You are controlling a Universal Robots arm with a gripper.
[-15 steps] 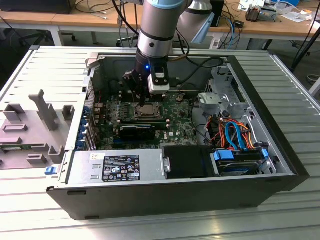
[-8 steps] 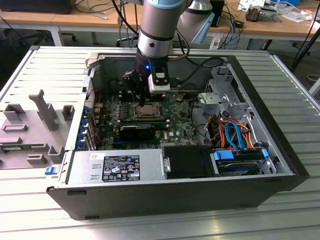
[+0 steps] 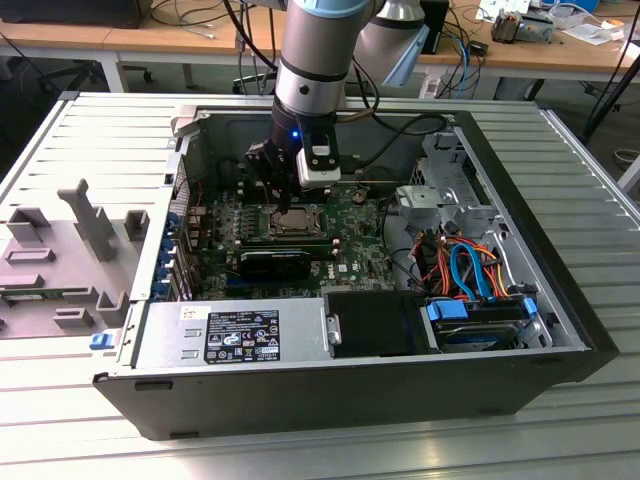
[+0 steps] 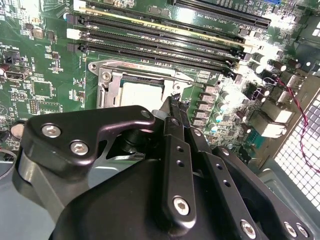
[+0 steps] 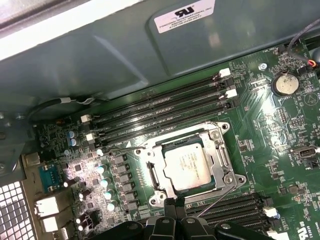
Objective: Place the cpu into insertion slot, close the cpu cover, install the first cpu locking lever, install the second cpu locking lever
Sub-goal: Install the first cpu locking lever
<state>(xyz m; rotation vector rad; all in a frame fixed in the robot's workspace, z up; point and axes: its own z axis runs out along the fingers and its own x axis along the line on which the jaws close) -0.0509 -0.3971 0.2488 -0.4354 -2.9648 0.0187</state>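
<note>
Exterior view: I see the gripper (image 3: 283, 205) low over the insertion slot (image 3: 291, 222). First wrist view: the cpu (image 5: 188, 167) sits seated under the closed cpu cover (image 5: 226, 161); fingers pressed together beside a thin lever (image 5: 216, 200). A slip could scrape the motherboard (image 5: 280, 130).

Ribbed metal table (image 3: 600, 420) carries open computer case (image 3: 330, 390).

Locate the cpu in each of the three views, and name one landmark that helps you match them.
Exterior view: cpu mid-motherboard, below the gripper.
First wrist view: cpu framed by the cpu cover.
Second wrist view: cpu beyond the gripper.
Shared landmark: long black memory slots beside it.
</note>
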